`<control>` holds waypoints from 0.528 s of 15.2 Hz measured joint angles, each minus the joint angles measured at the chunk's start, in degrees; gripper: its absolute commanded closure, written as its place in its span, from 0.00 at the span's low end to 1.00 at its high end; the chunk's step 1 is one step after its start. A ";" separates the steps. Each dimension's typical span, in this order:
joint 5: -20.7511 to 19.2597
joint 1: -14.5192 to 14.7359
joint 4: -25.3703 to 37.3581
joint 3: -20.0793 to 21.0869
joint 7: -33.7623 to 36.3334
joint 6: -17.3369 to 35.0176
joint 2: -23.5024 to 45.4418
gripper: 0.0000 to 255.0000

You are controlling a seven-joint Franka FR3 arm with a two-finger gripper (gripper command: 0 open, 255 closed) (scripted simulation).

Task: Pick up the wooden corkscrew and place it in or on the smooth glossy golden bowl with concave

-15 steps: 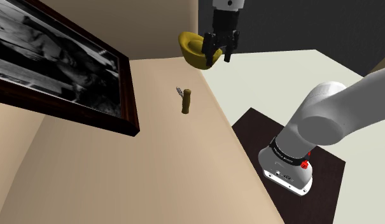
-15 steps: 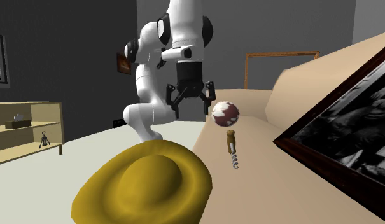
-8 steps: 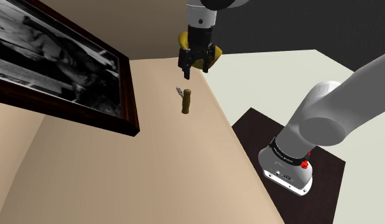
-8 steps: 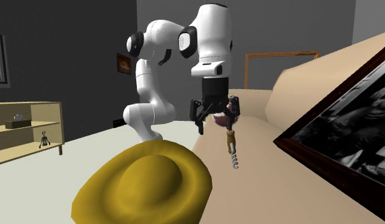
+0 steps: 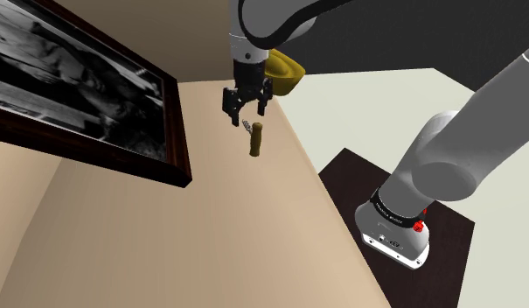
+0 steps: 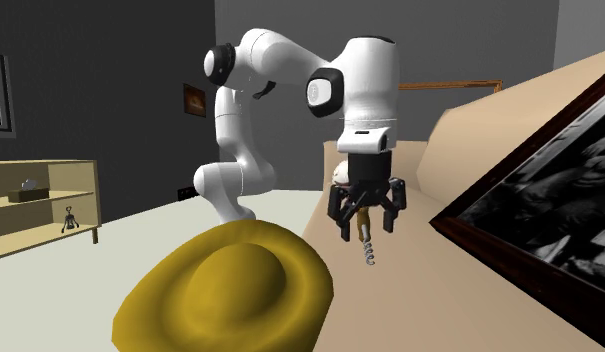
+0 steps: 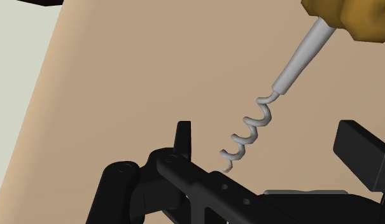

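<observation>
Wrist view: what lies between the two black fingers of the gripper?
The grey spiral of the corkscrew lies between the open fingers and touches neither. Around it there is only bare tan surface.

One corkscrew (image 5: 255, 140), one golden bowl (image 6: 230, 285), one big framed picture (image 5: 79, 79), one shelf unit (image 6: 40, 200).

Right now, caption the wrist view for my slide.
Open end effector poised over the corkscrew lying on a tan surface.

Part of corkscrew (image 7: 299, 58) handle beyond edge
</observation>
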 measured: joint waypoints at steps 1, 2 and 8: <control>0.07 0.08 -0.62 0.11 0.05 0.82 0.18 0.00; 0.11 0.15 -1.11 0.23 0.12 1.57 0.42 0.00; 0.17 0.29 -2.35 0.47 0.20 3.69 1.27 0.00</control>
